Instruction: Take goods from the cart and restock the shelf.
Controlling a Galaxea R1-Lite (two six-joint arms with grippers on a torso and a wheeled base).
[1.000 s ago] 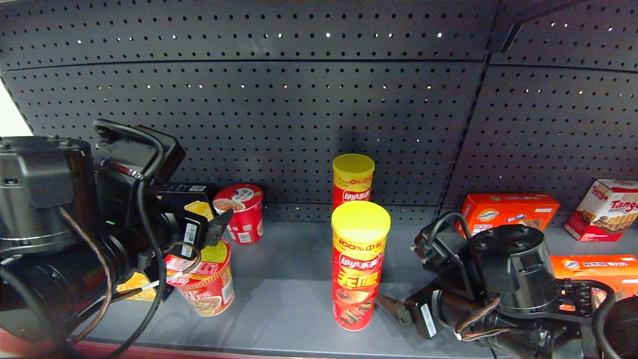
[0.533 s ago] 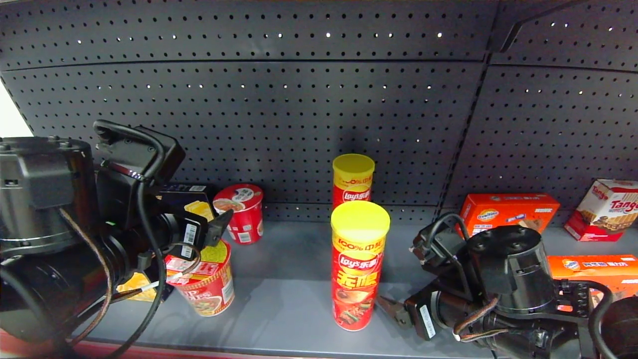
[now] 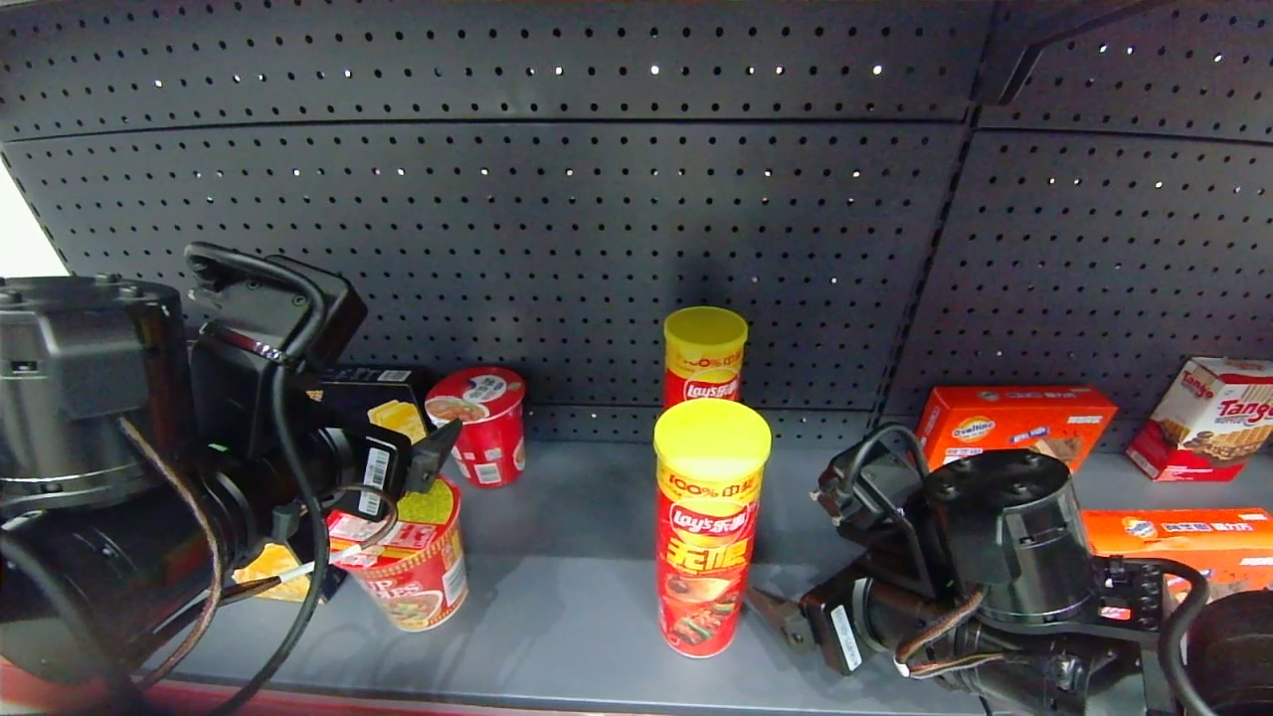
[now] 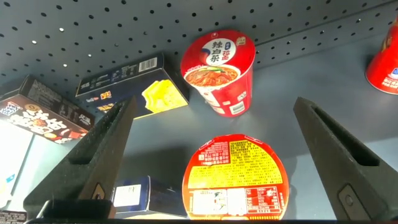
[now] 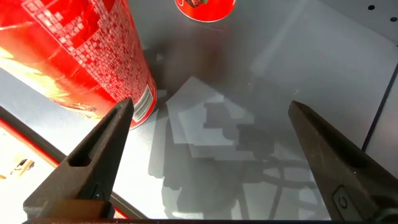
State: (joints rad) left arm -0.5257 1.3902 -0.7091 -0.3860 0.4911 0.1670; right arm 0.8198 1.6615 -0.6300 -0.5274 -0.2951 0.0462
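1. my right gripper [image 5: 210,104] sits low over the grey metal shelf [image 3: 577,597], fingers spread wide, nothing between them.
2. the tall red chip canister with a yellow lid [image 3: 711,527] stands upright near the shelf's front edge, just beside one right finger; touching or not, i cannot tell.
3. the head view gives its lid and a second red chip canister [image 3: 704,356] behind it; the right wrist view gives their bases.
4. my left gripper [image 4: 213,101] is spread too, empty, over a red noodle cup with a yellow printed lid [image 4: 235,174].
5. the left wrist view shows, from above, a red-lidded noodle cup [image 4: 219,71] farther back, beside a dark flat box with a yellow picture [image 4: 134,87].
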